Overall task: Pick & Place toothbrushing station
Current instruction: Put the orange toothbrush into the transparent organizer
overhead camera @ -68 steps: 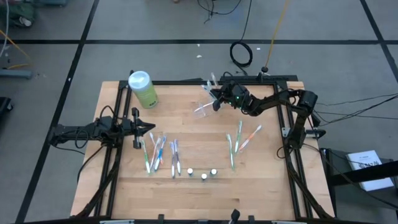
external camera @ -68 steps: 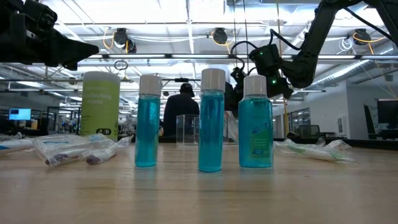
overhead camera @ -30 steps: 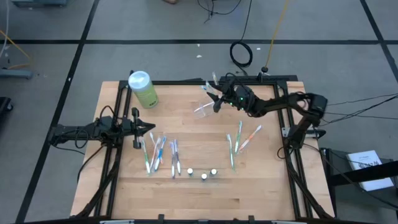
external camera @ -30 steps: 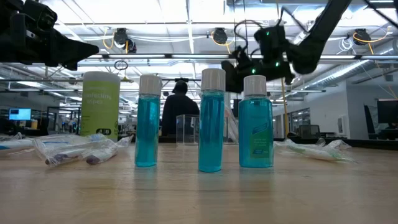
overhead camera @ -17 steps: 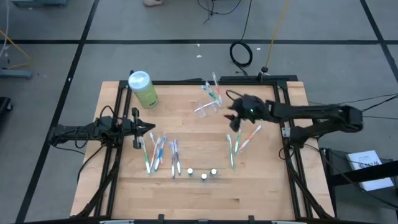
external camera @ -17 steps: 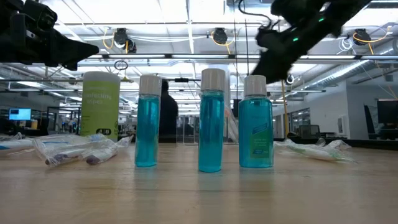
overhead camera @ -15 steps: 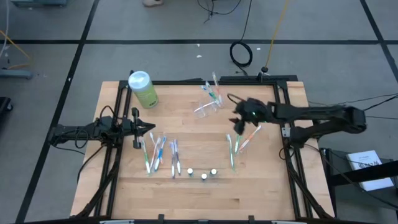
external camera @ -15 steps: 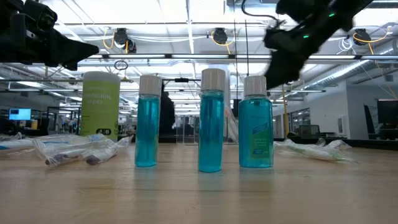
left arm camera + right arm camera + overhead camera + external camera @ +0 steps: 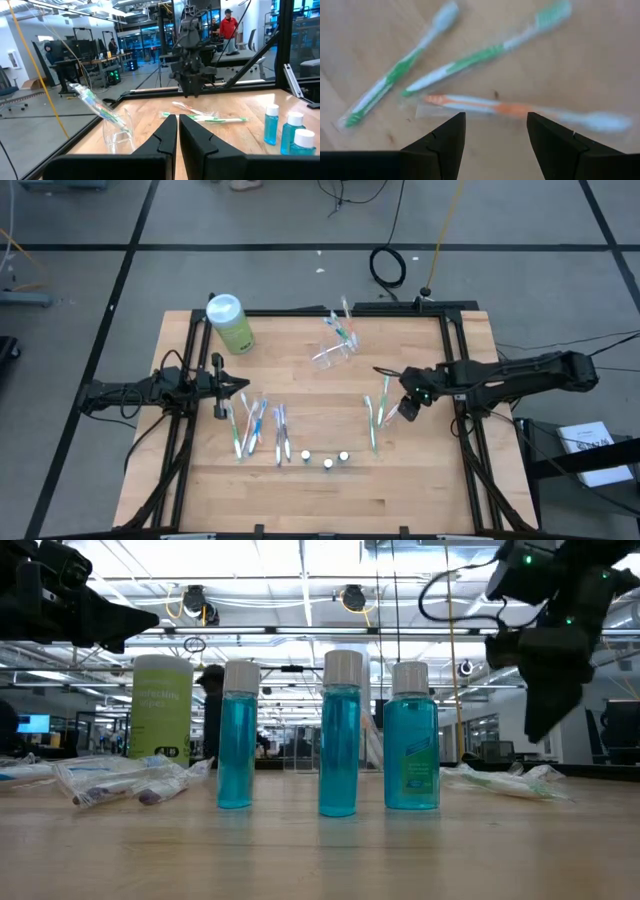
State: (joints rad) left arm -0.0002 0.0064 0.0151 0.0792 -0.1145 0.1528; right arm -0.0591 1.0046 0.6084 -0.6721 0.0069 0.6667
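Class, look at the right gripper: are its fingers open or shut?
Open. The right gripper has a clear gap between its fingers, hovering above the orange toothbrush, holding nothing.

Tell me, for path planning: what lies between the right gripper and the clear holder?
In the high view, a wrapped green toothbrush and bare wood between the right gripper and the clear holder.

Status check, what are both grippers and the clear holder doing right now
Right gripper open, empty, over wrapped toothbrushes. Left gripper shut, waiting at the table's left edge. Holder on the table with several toothbrushes in it. Nothing blocking.

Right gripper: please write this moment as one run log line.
right gripper: open, empty, above wrapped orange toothbrush | left gripper: shut, waiting | clear plastic holder: on table
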